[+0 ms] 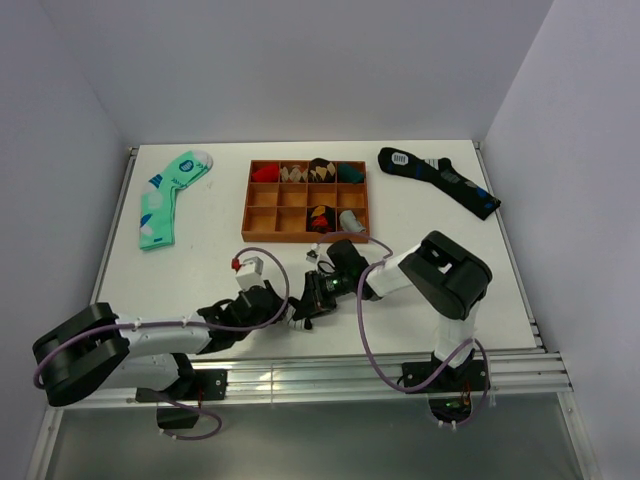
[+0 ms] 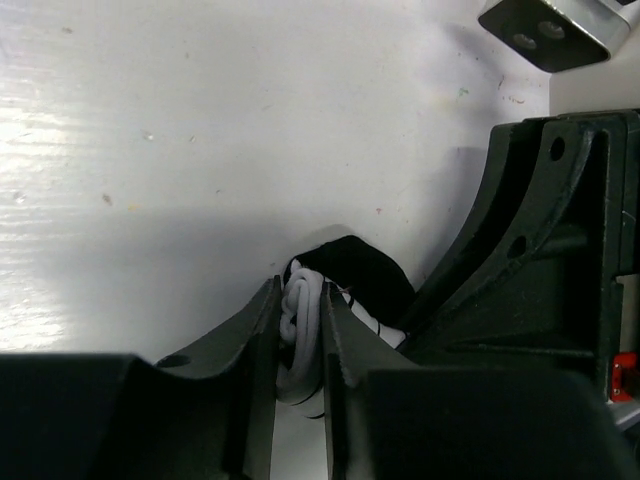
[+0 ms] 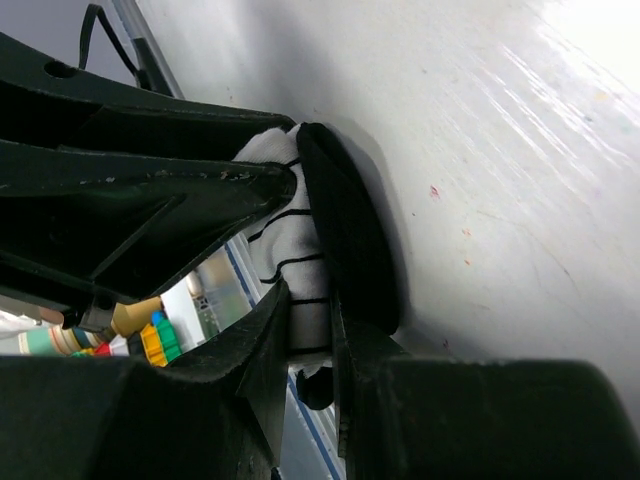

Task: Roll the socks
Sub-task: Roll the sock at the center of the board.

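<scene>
Sock (image 3: 290, 255) is bunched up on the table (image 1: 450, 250) near the front edge, at about 6 o'clock from the wooden tray (image 1: 258, 215) in the top view, sandwiched between both arms. Left gripper (image 2: 298, 292) comes at it from 9 o'clock and the right gripper (image 3: 308, 300) from 2 o'clock, nose to nose, so neither is nearer: both are on it. Left: jaws nearly together, white folds pinched in the gap. Right: jaws narrow too, clamped across the striped part. In the left wrist view the white folds run 12-to-6 along the finger gap, with the black end bulging out at 2 o'clock from the tips, right against the other gripper's body. In the right wrist view the stripes cross the gap and the black band wraps the 3 o'clock side. The bundle's long axis can't be read from above because the arms cover it. My read: the roll is mid-way, and the next turn hinges on that black end being on the right arm's side, so the right is better placed to tuck it. Green sock (image 1: 165, 195) at 10 o'clock and black sock (image 1: 440, 180) at 1 o'clock lie well apart from the grippers.
</scene>
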Robot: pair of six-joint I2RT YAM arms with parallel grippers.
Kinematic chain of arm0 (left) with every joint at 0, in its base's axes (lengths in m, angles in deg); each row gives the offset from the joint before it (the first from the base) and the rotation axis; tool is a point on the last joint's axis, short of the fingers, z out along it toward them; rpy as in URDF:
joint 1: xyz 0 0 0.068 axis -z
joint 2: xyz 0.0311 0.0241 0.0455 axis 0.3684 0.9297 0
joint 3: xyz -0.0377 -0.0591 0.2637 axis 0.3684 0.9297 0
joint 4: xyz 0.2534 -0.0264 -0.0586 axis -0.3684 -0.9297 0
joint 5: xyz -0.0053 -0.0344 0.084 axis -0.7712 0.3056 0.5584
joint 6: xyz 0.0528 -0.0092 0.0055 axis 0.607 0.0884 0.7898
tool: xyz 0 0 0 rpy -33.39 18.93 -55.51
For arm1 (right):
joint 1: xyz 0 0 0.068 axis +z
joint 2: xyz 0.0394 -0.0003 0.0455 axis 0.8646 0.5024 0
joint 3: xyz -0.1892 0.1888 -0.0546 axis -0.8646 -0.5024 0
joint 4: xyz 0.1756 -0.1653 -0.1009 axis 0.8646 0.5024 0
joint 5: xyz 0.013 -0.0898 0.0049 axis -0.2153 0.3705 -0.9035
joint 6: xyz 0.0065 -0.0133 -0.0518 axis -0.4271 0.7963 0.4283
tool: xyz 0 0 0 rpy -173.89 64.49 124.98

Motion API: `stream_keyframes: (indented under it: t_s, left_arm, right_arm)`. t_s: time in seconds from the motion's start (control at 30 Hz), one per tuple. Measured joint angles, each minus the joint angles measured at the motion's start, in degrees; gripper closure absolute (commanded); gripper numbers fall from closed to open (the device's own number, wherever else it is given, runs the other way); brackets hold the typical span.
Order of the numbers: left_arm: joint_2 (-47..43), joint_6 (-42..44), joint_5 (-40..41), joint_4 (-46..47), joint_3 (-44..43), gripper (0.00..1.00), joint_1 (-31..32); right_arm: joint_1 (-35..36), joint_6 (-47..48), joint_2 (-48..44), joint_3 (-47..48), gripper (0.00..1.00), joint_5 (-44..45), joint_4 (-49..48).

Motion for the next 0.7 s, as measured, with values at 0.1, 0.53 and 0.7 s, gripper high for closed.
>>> stream_keyframes:
  t_s: [0.1, 0.53, 0.7]
  left_arm:
    - [2.3, 0.0, 0.4, -0.4, -1.8, 0.88, 0.3]
    - [12.5, -1.0, 2.0, -15.2, -16.2, 1.0, 1.3]
    - [15.3, -1.9, 2.2, -18.1, -19.8, 1.0, 1.6]
  right_arm:
    - [-0.2, 0.0, -0.6, -0.5, 1.0, 0.1, 0.4]
    - [-0.1, 0.2, -9.2, -5.7, 0.68, 11.1, 1.5]
    - [0.1, 1.3, -14.6, -9.0, 0.57, 17.3, 1.4]
